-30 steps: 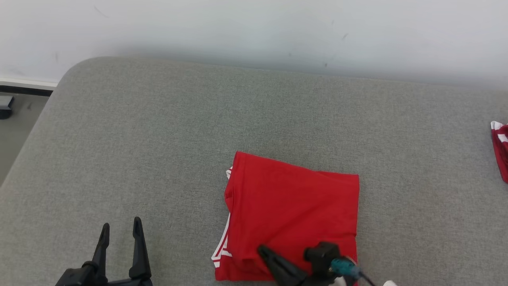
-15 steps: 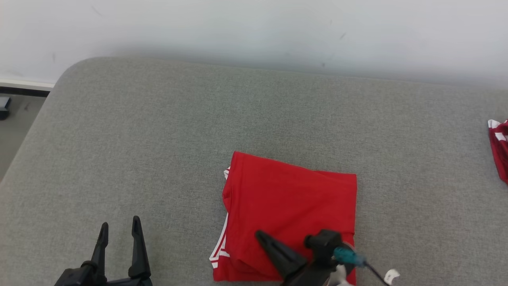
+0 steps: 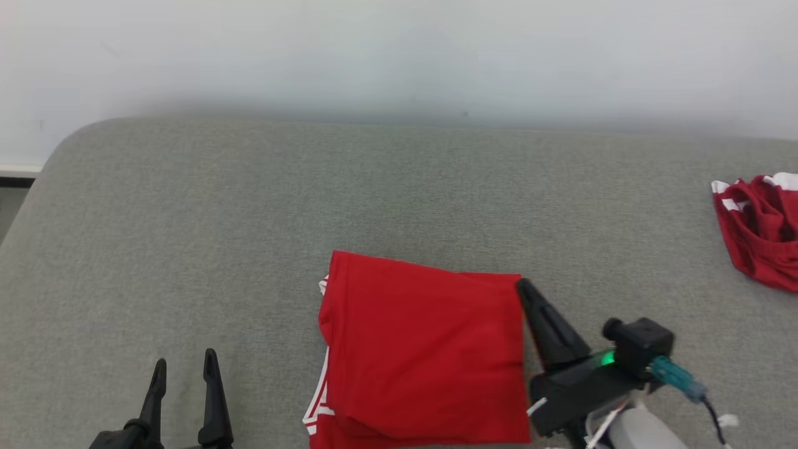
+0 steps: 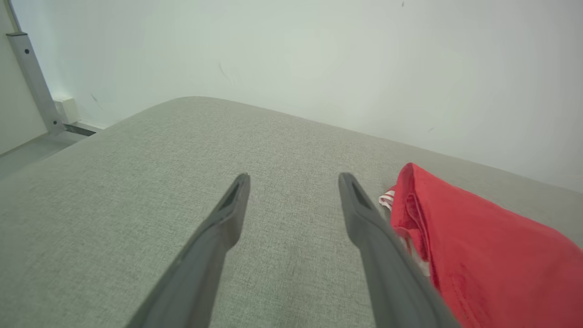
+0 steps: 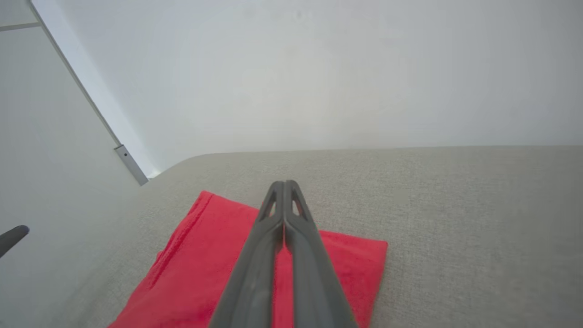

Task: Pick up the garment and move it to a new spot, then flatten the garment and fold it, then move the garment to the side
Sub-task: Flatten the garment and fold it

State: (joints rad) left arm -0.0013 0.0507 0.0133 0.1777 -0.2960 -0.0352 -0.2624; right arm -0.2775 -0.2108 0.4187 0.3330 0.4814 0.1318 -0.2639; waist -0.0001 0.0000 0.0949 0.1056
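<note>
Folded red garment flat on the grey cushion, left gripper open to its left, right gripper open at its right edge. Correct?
Not quite: the right gripper is shut, fingers pressed together, as the right wrist view shows. The rest holds: folded red garment on the grey cushion, left gripper open to its left.

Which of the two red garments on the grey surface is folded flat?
The middle red garment, a neat rectangle beside the right end effector. The other red garment, at the right edge, lies crumpled.
</note>
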